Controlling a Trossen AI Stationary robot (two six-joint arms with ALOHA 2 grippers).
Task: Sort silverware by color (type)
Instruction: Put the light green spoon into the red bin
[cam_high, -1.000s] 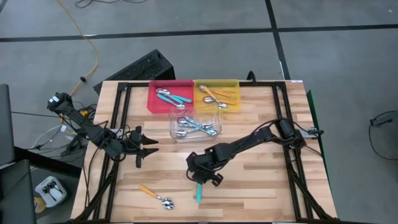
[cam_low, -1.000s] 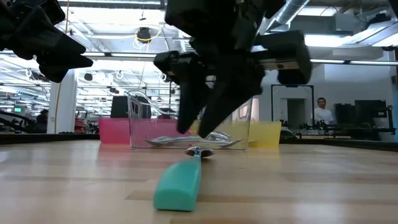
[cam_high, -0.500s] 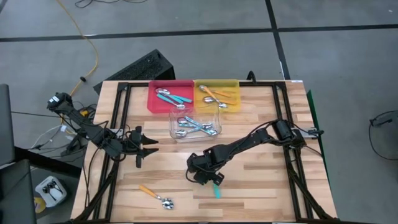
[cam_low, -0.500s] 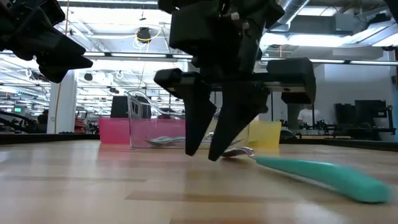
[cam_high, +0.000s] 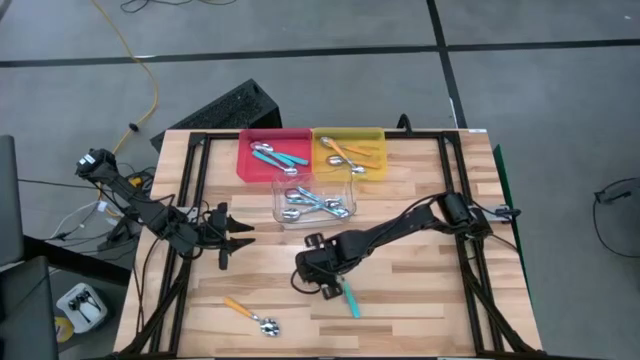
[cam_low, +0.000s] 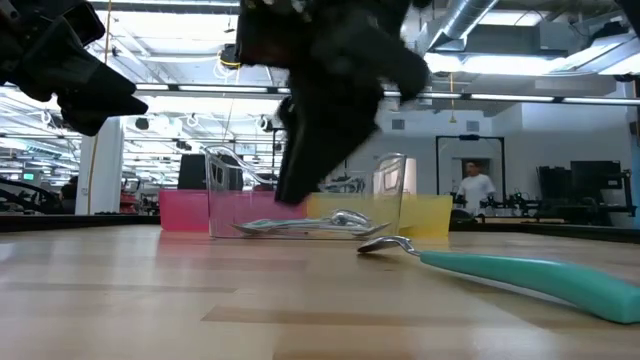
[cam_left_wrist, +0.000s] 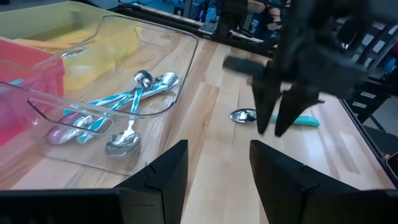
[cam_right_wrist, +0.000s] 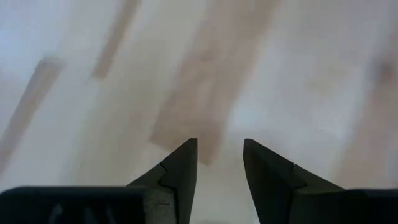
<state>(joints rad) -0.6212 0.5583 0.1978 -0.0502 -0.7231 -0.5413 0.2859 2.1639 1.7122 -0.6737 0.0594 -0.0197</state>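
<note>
A teal-handled spoon (cam_high: 348, 297) lies flat on the wooden table, its metal bowl (cam_low: 385, 243) toward the trays and its handle (cam_low: 530, 280) toward the near right. My right gripper (cam_high: 312, 286) hangs open just left of it, above the bare table (cam_right_wrist: 205, 81), with nothing between its fingers. An orange-handled spoon (cam_high: 250, 313) lies near the front left. My left gripper (cam_high: 247, 235) waits open at the left, raised over the table.
At the back stand a red tray (cam_high: 248, 165) with teal spoons and a yellow tray (cam_high: 378, 135) with orange spoons. A clear tray (cam_high: 282, 215) with pale blue spoons sits in front of them. Black frame rails run along both table sides.
My right gripper has rolled its wrist while its fingertips stood down by the teal spoon's neck. It has then risen and shifted a little toward the table's left. The spoon has swung about on the table: its handle pointed at the near edge and now points toward the near right.
</note>
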